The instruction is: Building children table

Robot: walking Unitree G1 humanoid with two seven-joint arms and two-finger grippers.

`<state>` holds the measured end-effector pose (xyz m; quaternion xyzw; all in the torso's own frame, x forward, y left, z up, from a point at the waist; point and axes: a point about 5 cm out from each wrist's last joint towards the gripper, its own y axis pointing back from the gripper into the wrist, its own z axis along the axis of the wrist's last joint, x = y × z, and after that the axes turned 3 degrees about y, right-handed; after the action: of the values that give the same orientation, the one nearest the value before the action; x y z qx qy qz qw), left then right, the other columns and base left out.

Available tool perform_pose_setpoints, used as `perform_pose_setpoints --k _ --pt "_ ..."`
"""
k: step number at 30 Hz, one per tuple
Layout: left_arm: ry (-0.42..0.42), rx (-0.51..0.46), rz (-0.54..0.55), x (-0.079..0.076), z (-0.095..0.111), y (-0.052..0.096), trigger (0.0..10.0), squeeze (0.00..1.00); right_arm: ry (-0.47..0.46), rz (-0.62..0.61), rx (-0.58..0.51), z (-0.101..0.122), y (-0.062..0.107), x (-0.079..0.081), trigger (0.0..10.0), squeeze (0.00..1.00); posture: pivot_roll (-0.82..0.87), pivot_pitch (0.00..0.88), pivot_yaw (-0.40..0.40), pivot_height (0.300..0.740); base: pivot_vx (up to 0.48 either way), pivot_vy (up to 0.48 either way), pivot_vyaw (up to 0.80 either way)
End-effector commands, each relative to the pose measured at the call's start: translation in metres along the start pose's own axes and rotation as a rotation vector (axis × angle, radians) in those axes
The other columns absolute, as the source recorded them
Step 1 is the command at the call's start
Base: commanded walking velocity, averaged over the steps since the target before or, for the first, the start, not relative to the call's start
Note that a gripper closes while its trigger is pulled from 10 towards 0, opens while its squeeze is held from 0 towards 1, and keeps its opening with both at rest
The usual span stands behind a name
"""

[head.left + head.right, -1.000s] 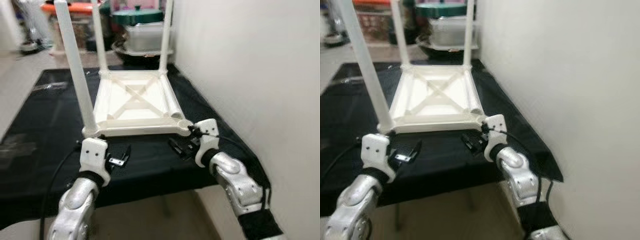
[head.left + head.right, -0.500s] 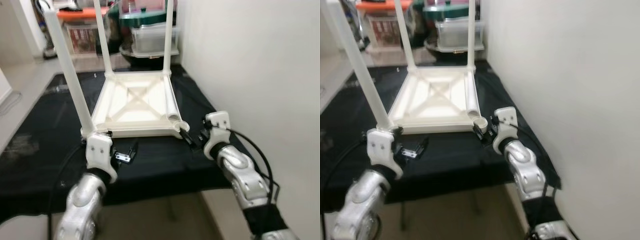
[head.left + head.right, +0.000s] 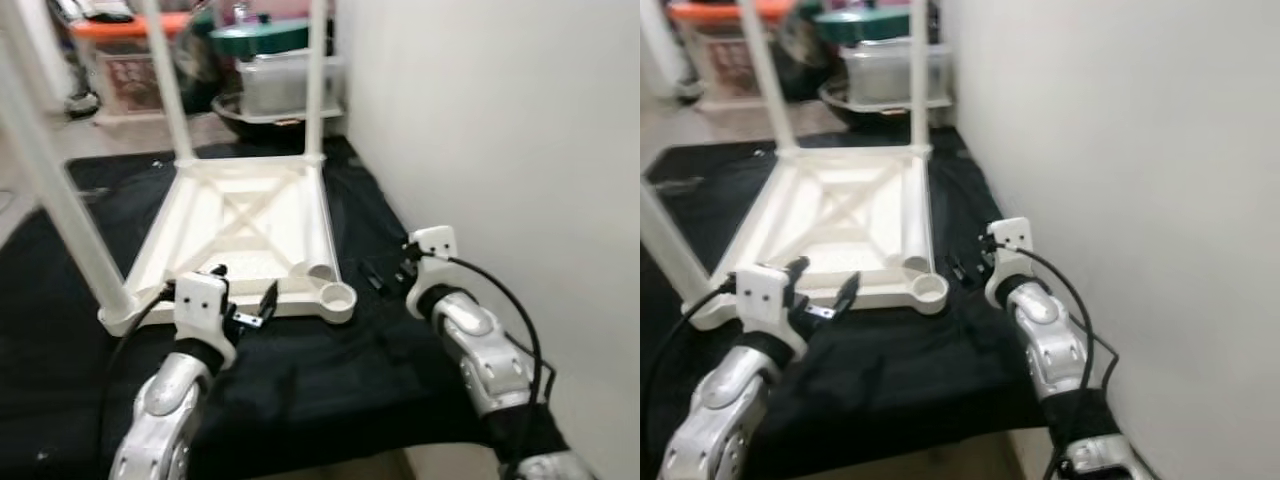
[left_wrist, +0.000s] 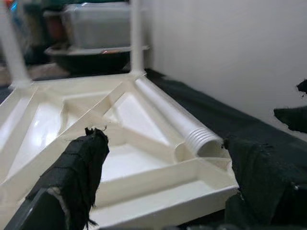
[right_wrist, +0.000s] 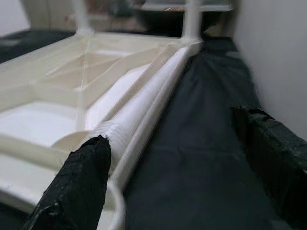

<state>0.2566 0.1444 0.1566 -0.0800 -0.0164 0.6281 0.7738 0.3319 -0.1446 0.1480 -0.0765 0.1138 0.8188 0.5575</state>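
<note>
Your white children's table is lying upside down on the black-covered table, three legs up, a loose leg resting inside its frame. Left end effector is hovering open at the near edge, holding nothing. Right end effector is sitting open beside the empty corner socket, holding nothing. No legible writing.

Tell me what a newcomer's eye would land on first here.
A white table lying upside down on a black cloth, three legs standing up. A fourth leg lies loose inside along its right edge, beside an empty corner socket. Both open grippers, left and right, sit at the near edge.
</note>
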Motion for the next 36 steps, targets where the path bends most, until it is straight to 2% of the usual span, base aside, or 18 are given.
perform_pose_setpoints --k 1,2,4,8,12,15,20,23,25,26,28,30,32,33,34,36 --pt "-0.006 0.012 0.016 0.006 -0.002 0.003 10.0 0.0 0.019 0.025 -0.015 0.003 -0.003 0.007 10.0 0.0 0.01 0.0 -0.047 0.74 0.255 0.0 0.8" --pt "-0.005 0.002 0.014 0.006 0.0 0.002 10.0 0.0 -0.007 0.018 -0.022 0.004 -0.004 0.006 10.0 0.0 0.01 0.0 -0.048 0.74 0.345 0.0 0.8" --pt "-0.003 -0.005 0.016 0.007 0.001 0.002 10.0 0.0 0.025 0.021 -0.02 0.004 -0.004 0.008 10.0 0.0 0.01 0.0 -0.049 0.74 0.36 0.0 0.62" --pt "0.004 -0.003 0.023 0.008 0.001 0.003 10.0 0.0 -0.002 0.029 -0.023 0.003 -0.004 0.011 10.0 0.0 0.0 0.0 -0.048 0.74 0.324 0.0 0.71" --pt "0.01 -0.002 0.027 0.008 0.0 0.003 10.0 0.0 0.012 0.034 -0.017 0.002 -0.003 0.011 10.0 0.0 0.01 0.0 -0.049 0.74 0.262 0.0 0.0" --pt "0.005 -0.013 0.036 0.011 0.002 0.003 10.0 0.0 0.04 0.02 -0.005 -0.001 -0.002 0.008 10.0 0.0 0.01 0.0 -0.052 0.74 0.383 0.0 0.79" --pt "-0.003 -0.004 0.059 0.015 0.001 0.003 10.0 0.0 0.037 -0.004 0.011 -0.004 -0.003 0.003 10.0 0.0 0.01 0.0 -0.049 0.74 0.082 0.0 0.0" --pt "0.002 0.023 0.03 0.011 -0.003 0.003 10.0 0.0 0.085 -0.035 0.021 -0.002 -0.005 -0.004 10.0 0.0 0.0 0.0 -0.049 0.74 0.0 0.0 0.0" --pt "0.003 0.036 0.005 0.007 -0.005 0.004 10.0 0.0 0.147 -0.016 0.0 0.003 -0.002 -0.007 10.0 0.0 0.0 0.0 -0.047 0.74 0.0 0.0 0.0" --pt "0.003 0.036 0.005 0.007 -0.005 0.004 10.0 0.0 0.147 -0.016 0.0 0.003 -0.002 -0.007 10.0 0.0 0.0 0.0 -0.047 0.74 0.0 0.0 0.0" --pt "0.002 0.039 -0.002 0.007 -0.006 0.005 10.0 0.0 0.181 0.013 -0.02 0.006 0.0 -0.008 10.0 0.0 0.0 0.0 -0.047 0.74 0.0 0.0 0.0" --pt "-0.002 0.049 -0.012 0.007 -0.008 0.007 10.0 0.0 0.265 0.159 -0.045 0.01 0.012 -0.011 10.0 0.0 0.0 0.0 -0.041 0.74 0.0 0.0 0.0" --pt "-0.002 0.049 -0.012 0.007 -0.008 0.007 10.0 0.0 0.265 0.159 -0.045 0.01 0.012 -0.011 10.0 0.0 0.0 0.0 -0.041 0.74 0.0 0.0 0.0" --pt "-0.003 0.053 -0.013 0.008 -0.009 0.008 10.0 0.0 0.315 0.268 -0.031 0.01 0.02 -0.013 10.0 0.0 -0.01 0.0 -0.036 0.74 0.0 0.0 0.0" --pt "-0.005 0.056 -0.017 0.011 -0.009 0.01 10.0 0.0 0.438 0.42 -0.004 0.01 0.034 -0.02 10.0 0.0 -0.01 0.0 -0.033 0.74 0.0 0.0 0.0" --pt "-0.006 0.057 -0.018 0.012 -0.009 0.01 10.0 0.0 0.47 0.461 0.017 0.009 0.038 -0.023 10.0 0.0 -0.01 0.0 -0.032 0.74 0.0 0.0 0.0"
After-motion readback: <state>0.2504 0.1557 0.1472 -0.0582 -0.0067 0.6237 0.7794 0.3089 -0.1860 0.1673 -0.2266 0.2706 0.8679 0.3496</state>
